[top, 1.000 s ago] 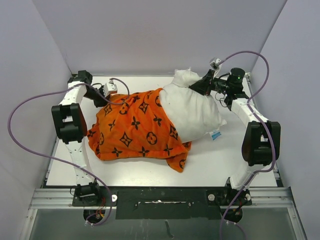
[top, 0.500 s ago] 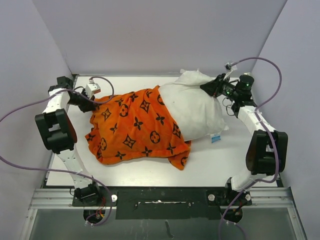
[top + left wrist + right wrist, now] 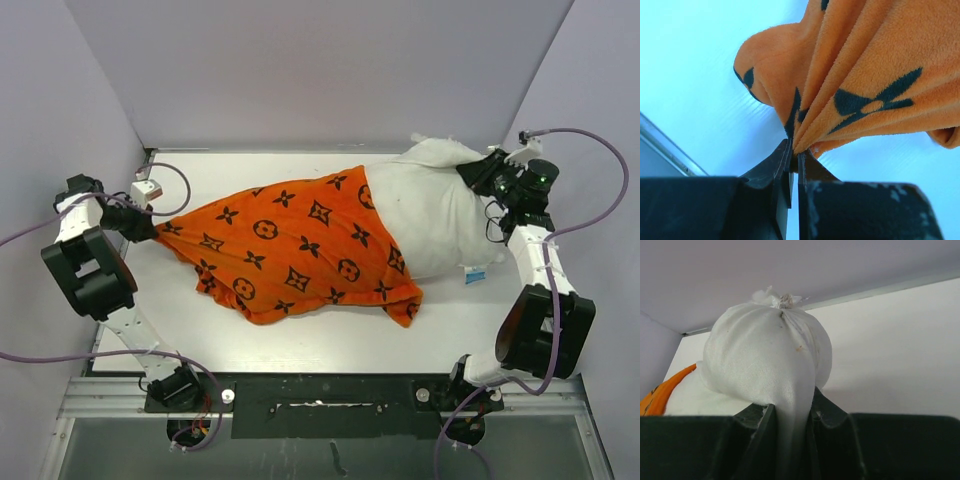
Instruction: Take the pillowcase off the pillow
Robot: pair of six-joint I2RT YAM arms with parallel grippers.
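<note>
Pillowcase (image 3: 300, 255) removal looks about half done. The orange cover lies stretched across the middle of the bench (image 3: 300, 345), drawn to a point at its left end. Its open mouth wraps only the left part of the pillow (image 3: 435, 210). The pillow's right part lies bare and white near the far right corner, its small blue tag (image 3: 474, 273) showing at the near edge.

The left jaws are pinched together on a bunched corner of the pillowcase, plain in the left wrist view. The right jaws are clamped on a gathered corner of the pillow.

What is left, I judge, is to draw the covered part out until the cover comes fully free. Room is the obstacle: the left arm (image 3: 85, 275) sits close to the left wall (image 3: 60, 120) and the right arm (image 3: 543, 330) close to the right wall (image 3: 600, 90), so little pulling travel seems left either way. Purple cables (image 3: 575, 130) loop beside both arms, apart from the fabric.
</note>
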